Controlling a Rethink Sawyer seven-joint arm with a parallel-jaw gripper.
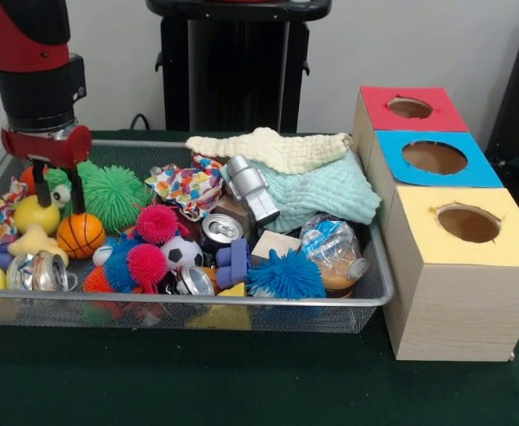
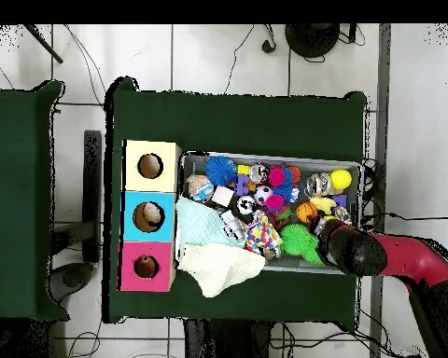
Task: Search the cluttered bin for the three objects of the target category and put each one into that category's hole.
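Note:
The wire mesh bin [image 1: 241, 300] is full of mixed toys; it also shows in the overhead view [image 2: 265, 157]. My gripper [image 1: 61, 206] hangs open over the bin's left end, its fingers [image 1: 79, 191] just above an orange basketball [image 1: 81, 235] and a yellow ball [image 1: 34, 214]. It holds nothing. In the overhead view the arm hides the gripper [image 2: 344, 244]. A purple lump [image 1: 232, 263] lies at the front middle; I cannot tell whether it is the purple plush. No tan-brown or tiger plush shows clearly. The red-surrounded hole [image 1: 410, 107] is on the far box [image 2: 146, 268].
Blue-surrounded hole [image 1: 434, 157] and yellow-surrounded hole [image 1: 468, 223] sit beside the red one. A cream cloth [image 1: 272, 146] and a mint cloth [image 1: 321, 191] drape the bin's right end. Green [image 1: 113, 193], pink [image 1: 157, 222] and blue [image 1: 286, 275] spiky balls, cans [image 1: 222, 228] and a bottle [image 1: 330, 248] crowd the bin.

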